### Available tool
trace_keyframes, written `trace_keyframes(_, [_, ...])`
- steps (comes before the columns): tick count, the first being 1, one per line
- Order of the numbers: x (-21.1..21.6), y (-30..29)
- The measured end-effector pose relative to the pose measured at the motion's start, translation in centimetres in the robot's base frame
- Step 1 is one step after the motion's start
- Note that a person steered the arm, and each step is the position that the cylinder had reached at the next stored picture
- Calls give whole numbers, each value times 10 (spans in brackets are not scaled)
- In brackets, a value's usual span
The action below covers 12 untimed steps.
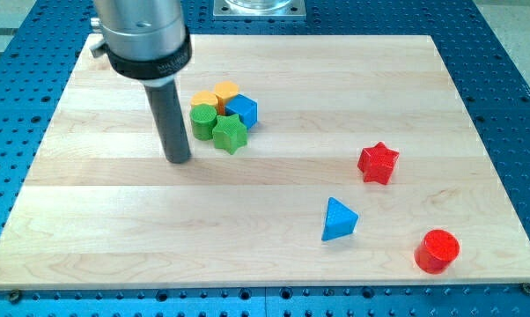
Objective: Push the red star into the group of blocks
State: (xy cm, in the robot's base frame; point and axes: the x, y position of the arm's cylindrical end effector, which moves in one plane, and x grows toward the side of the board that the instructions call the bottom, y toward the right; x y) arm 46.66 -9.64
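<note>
The red star [378,162] lies alone on the wooden board toward the view's right. The group of blocks sits at the view's upper middle: a green star [230,133], a green cylinder [203,121], a blue cube [243,110], a yellow block [205,99] and an orange block [226,91], all touching. My tip [178,159] rests on the board just left of and slightly below the group, close to the green cylinder, far left of the red star.
A blue triangular block [338,219] lies below and left of the red star. A red cylinder [437,250] stands near the board's bottom right corner. The wooden board [89,220] lies on a blue perforated table [520,106].
</note>
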Motion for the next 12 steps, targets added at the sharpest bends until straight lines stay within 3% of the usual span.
trace_keyframes(2, [53,93])
trace_keyframes(4, [54,249])
trace_keyframes(5, [40,255])
trace_keyframes(6, [14,176])
trace_keyframes(8, [9,272])
trace_keyframes(12, [-50,284])
